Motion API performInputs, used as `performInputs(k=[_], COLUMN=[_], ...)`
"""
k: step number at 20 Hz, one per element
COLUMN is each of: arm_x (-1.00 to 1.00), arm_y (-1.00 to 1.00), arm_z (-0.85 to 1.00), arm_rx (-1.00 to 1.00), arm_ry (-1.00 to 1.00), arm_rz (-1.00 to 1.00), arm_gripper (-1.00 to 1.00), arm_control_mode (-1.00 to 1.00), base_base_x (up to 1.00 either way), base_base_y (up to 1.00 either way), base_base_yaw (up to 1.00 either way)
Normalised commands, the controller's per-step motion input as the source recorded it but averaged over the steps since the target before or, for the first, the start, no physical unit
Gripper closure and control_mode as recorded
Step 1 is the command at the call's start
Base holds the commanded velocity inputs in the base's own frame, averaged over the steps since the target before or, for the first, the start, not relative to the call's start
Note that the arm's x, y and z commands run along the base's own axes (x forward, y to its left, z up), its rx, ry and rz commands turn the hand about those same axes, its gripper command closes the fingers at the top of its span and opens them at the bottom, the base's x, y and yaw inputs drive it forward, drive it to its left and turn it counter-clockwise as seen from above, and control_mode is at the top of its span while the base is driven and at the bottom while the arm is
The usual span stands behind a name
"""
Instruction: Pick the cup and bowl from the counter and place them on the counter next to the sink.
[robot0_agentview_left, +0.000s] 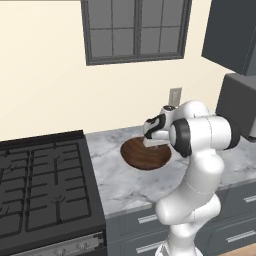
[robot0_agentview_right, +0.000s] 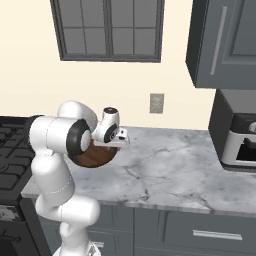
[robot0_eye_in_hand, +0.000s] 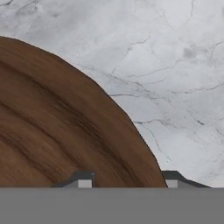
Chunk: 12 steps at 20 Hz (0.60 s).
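at frame centre, your gripper (robot0_eye_in_hand: 127, 183) straddles the bowl (robot0_eye_in_hand: 61, 127) rim on the counter (robot0_eye_in_hand: 175, 65), fingers part-spread, grip unclear; a thin bite could slip.

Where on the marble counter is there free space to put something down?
The counter lies bare from the bowl across to the grey appliance, and between the stove and the bowl. Around the bowl it is crowded, because the claw works there.

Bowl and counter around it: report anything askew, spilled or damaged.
Nothing stands out. The bowl sits level on the counter, unbroken, with no spill around it. The gripper straddles its rim, one fingertip inside, one outside.
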Motion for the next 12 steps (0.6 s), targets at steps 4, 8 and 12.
performInputs(k=[4,8,12], arm_x=[-0.28,-0.31,-0.30], arm_y=[0.06,-0.05,-0.04], arm_z=[0.01,0.00,0.00], arm_rx=[-0.02,0.00,0.00], arm_ry=[0.09,0.09,0.04], arm_rz=[-0.13,-0.30,-0.27], arm_gripper=[1.00,1.00,1.00], arm_control_mode=[-1.00,-1.00,-1.00], base_base_x=[0.00,0.00,0.00], base_base_y=[0.00,0.00,0.00], base_base_yaw=[0.00,0.00,0.00])
